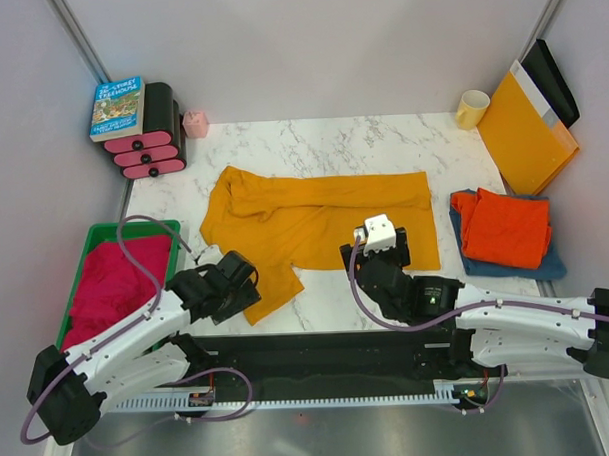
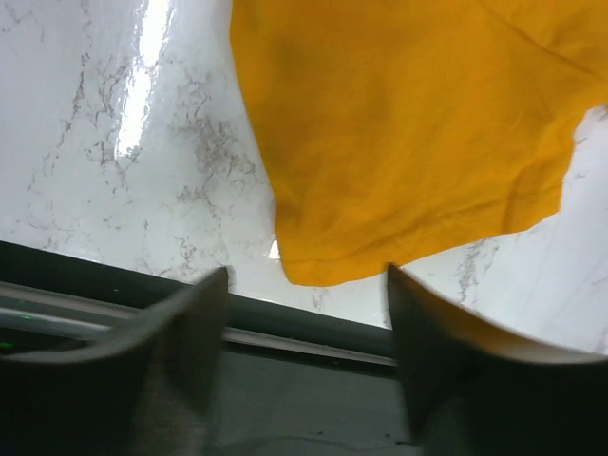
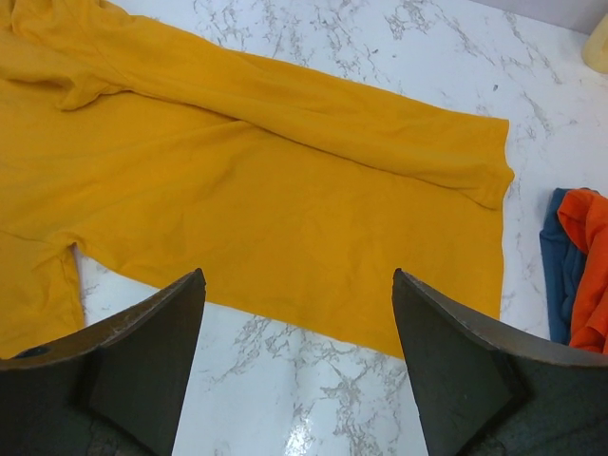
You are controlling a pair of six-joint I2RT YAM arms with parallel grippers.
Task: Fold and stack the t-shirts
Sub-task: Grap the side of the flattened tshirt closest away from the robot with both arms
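The 2 arms are sitting closest, at the near edge of the table (image 1: pixel 322 147): the left arm (image 1: pixel 118 345) is reaching up and inward, and the right arm (image 1: pixel 518 316) is stretching in from the right. The left gripper (image 2: pixel 306 275) is hovering over the near edge of the table with its jaws spread wide and nothing between them. A sleeve tip of the mustard-yellow t-shirt (image 1: pixel 314 223) is lying just ahead of its fingertips. The right gripper (image 3: pixel 299 275) is likewise hanging with its jaws wide apart and holding nothing, above the shirt's near hem.

The mustard-yellow t-shirt is lying across the middle of the table, running left to right, with its far long edge folded over onto itself and wrinkles gathering at its left end. To the right, well apart from it, the orange-red t-shirt (image 1: pixel 505 226) is resting folded on top of the blue t-shirt (image 1: pixel 511 269), whose edges are showing along the left and near sides.

Behind that stack a yellow-orange envelope (image 1: pixel 526 130) is leaning against the right wall, with a cream mug (image 1: pixel 471 108) standing beside it at the table's far edge. On the left, a green tray (image 1: pixel 95 240) is holding a magenta cloth (image 1: pixel 117 290). In the far left corner a book (image 1: pixel 117 106) is lying on a black and pink set of drawers (image 1: pixel 151 143), and a small pink object (image 1: pixel 195 123) is sitting just beside them.
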